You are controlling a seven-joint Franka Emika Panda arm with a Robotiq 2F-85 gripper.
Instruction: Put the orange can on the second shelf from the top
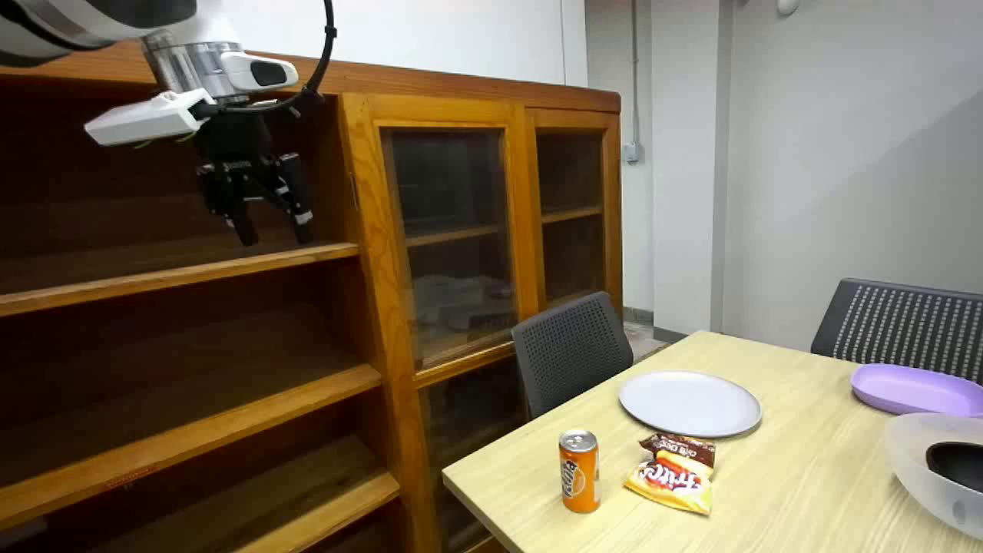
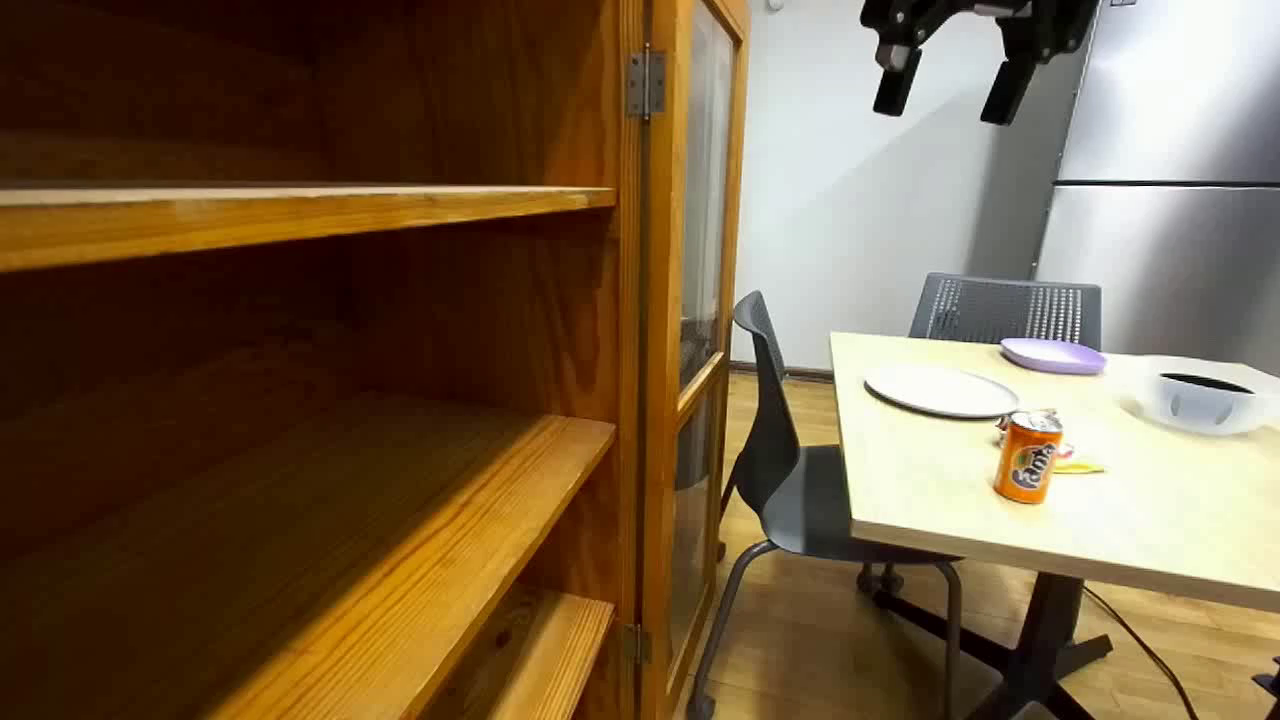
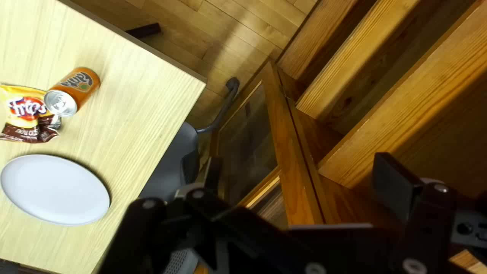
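The orange can [image 1: 580,476] stands upright near the corner of the light wooden table [image 1: 522,461]. It also shows in an exterior view [image 2: 1027,462] and at the left of the wrist view [image 3: 78,85]. The second shelf from the top [image 1: 230,427] is the board below the uppermost visible board; it also shows in an exterior view [image 2: 440,540]. Nothing is seen on its visible part. My gripper [image 1: 275,230] is open and empty, high by the shelving unit and away from the can. Its spread fingers show in an exterior view [image 2: 946,105] and in the wrist view [image 3: 300,163].
A snack packet [image 1: 676,472] lies beside the can. A white plate [image 1: 691,403], a purple tray [image 1: 918,389] and a translucent bowl [image 1: 933,491] are on the table. A dark chair [image 1: 572,349] stands between table and glass-door cabinet [image 1: 453,246]. Another chair [image 1: 898,322] is behind.
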